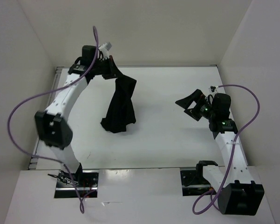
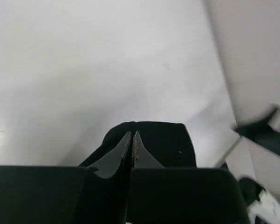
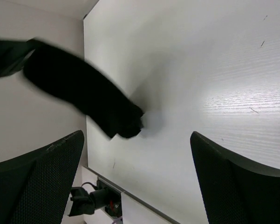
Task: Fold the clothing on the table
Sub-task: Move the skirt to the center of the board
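Left gripper is up at the far left of the table, and I've got it clenched on the clothing. On my left wrist view the two fingertips are pressed tight together, with black fabric showing just past and below them. From overhead, the garment hangs off that claw as one long bunched column. Its top is pinched right at the jaws, the body trails down toward the near side, and the bottom end flares out in soft folds. That bottom end looks to be resting on the tabletop left of centre, though I can't be sure it bears any weight.

Right gripper is well apart from the cloth, over on the right half and pointing toward it. Its fingers are spread wide with only bare white table between them. The garment crosses that view as a dark diagonal strip, clear of both fingers.
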{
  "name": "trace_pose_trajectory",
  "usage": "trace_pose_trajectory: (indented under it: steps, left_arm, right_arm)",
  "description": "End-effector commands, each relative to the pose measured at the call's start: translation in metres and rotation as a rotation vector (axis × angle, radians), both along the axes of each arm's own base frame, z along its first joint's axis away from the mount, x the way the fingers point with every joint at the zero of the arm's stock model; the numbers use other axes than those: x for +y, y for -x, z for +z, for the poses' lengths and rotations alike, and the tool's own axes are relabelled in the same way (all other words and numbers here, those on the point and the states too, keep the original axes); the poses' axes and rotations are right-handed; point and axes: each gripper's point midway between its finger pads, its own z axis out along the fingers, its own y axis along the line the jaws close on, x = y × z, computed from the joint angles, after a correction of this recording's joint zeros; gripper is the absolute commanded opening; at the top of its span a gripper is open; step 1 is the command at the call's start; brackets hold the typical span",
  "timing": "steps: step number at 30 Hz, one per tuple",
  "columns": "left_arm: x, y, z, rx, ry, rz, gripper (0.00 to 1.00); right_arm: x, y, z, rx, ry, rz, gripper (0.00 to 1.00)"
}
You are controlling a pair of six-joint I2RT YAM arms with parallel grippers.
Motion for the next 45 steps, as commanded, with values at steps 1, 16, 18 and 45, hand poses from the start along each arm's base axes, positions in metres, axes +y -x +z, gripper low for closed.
trace_pose_trajectory:
  steps: [1, 16, 18, 45]
  left_arm:
    - [0.023, -0.075, -0.075, 0.17, -0.009, 0.15, 0.0]
    - [0.096, -0.051, -0.155, 0.339, -0.178, 0.346, 0.98]
    - [0.097, -0.029, -0.163, 0.35, -0.222, 0.344, 0.98]
    - [0.057, 0.054, -0.264, 0.61, -0.247, 0.19, 0.81]
  right_arm:
    - [0.003, 0.0, 0.013, -0.062, -0.011, 0.014, 0.99]
    - [0.104, -0.036, -0.046, 0.074, 0.482, 0.285, 0.89]
    - [0.128, -0.048, -0.06, 0.087, 0.511, 0.333, 0.78]
    - [0.256, -0.095, -0.155, 0.127, 0.622, 0.608, 0.38]
